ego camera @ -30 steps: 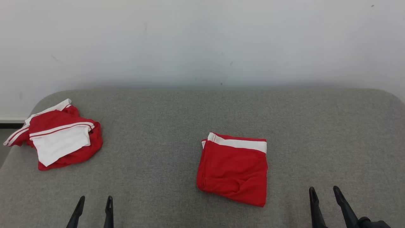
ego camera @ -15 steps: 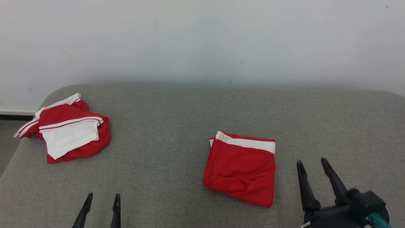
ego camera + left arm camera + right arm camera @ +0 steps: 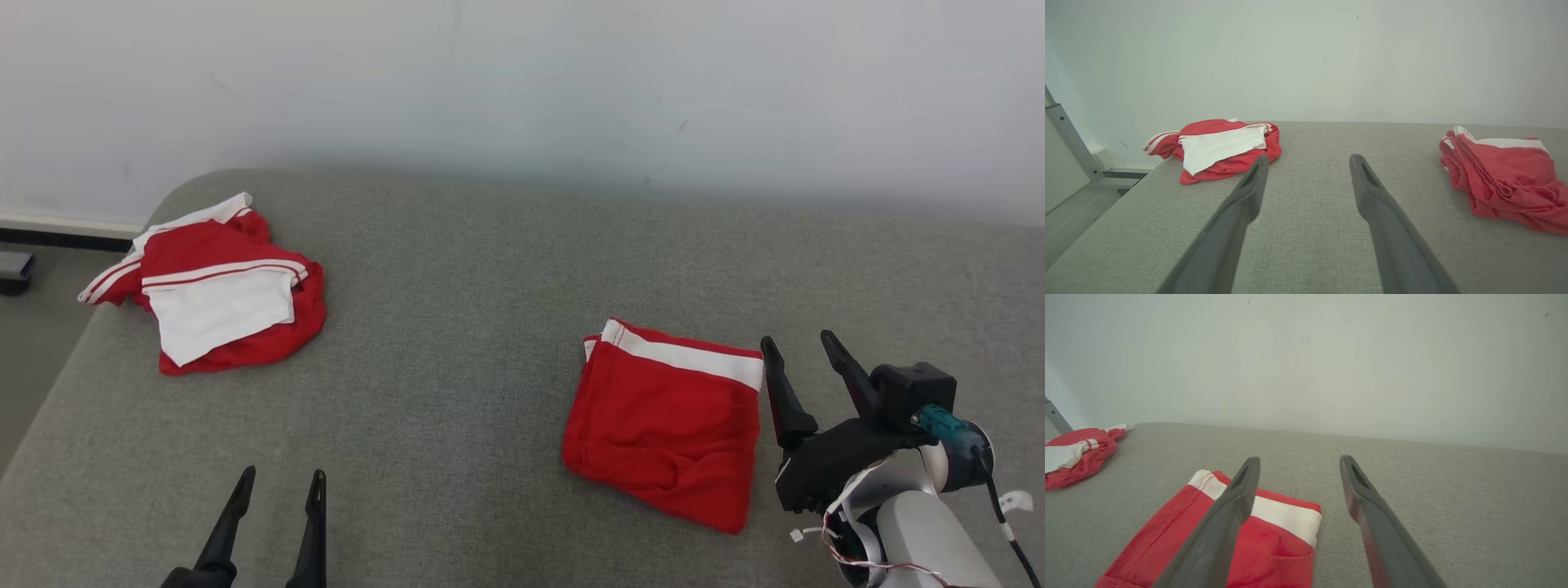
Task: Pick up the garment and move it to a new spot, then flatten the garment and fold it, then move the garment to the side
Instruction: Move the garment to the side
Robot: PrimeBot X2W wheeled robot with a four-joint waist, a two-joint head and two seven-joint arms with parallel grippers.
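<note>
A folded red garment (image 3: 661,425) with a white band along its far edge lies on the grey cushioned surface (image 3: 457,327), right of centre. My right gripper (image 3: 797,340) is open, and its left finger sits close beside the garment's right edge. In the right wrist view that gripper (image 3: 1299,458) hovers over the garment's (image 3: 1282,551) white-banded corner with nothing between the fingers. My left gripper (image 3: 283,472) is open and empty at the near left, well clear of the garment. The left wrist view shows the left gripper (image 3: 1309,157) with the folded garment (image 3: 1502,175) off to its right.
A crumpled red-and-white garment (image 3: 220,302) lies at the far left corner of the surface, also seen as the crumpled garment (image 3: 1224,147). A pale wall (image 3: 522,82) stands behind. Floor (image 3: 33,327) drops off past the left edge, beside a metal post (image 3: 1069,139).
The head camera has shifted, sliding the whole scene. My right gripper has come forward and left, up to the folded garment's right edge. The left gripper has held still.
</note>
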